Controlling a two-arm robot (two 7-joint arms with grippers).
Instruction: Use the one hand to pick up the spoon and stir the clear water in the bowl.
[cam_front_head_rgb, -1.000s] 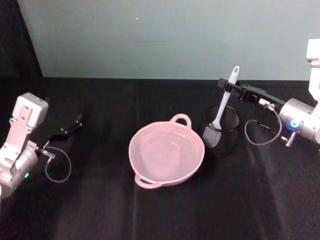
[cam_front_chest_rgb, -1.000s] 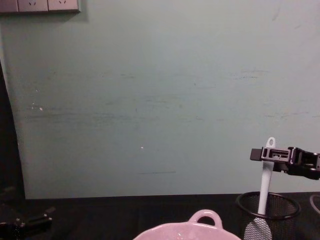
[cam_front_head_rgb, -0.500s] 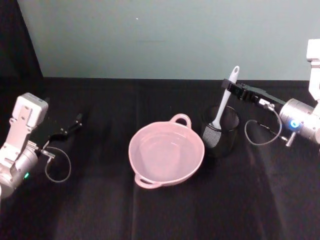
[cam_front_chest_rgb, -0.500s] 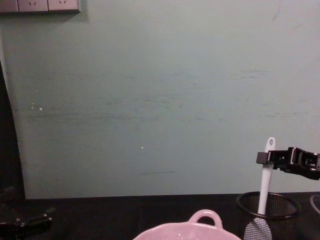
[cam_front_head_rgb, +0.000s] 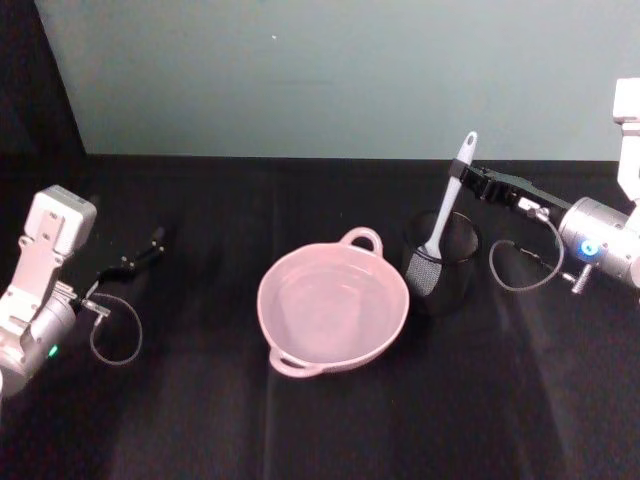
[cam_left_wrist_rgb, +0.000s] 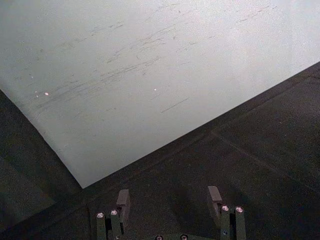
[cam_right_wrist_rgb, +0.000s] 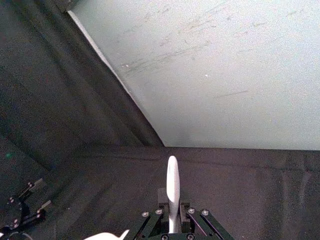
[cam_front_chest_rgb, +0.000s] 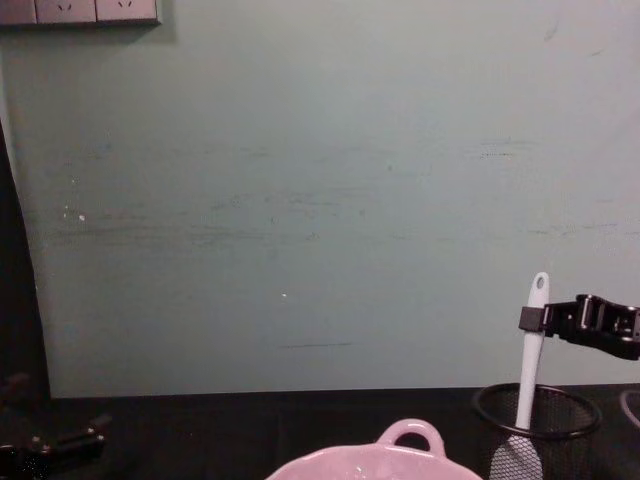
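Spoon (cam_front_head_rgb: 447, 205), head in the mesh cup (cam_front_head_rgb: 455, 272), is being pinched by the right gripper (cam_front_head_rgb: 463, 181), bowl (cam_front_head_rgb: 263, 300) unstirred; spread-fingered left gripper (cam_front_head_rgb: 155, 243) is being held idle at the table (cam_front_head_rgb: 200, 420)'s left edge.

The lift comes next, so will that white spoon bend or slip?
Probably light and fairly stiff: the spoon is slim white plastic. It may pivot, since the right gripper pinches only its narrow handle high up. Its broad head could catch on the mesh cup.

Right arm reached in from the right edge. Right tool (cam_front_head_rgb: 466, 177) was held raised at the far right, fingers closed on the handle of the spoon (cam_front_head_rgb: 445, 215). Left tool (cam_front_head_rgb: 157, 239) sat low at the left, parked, fingers apart, gripping nothing.
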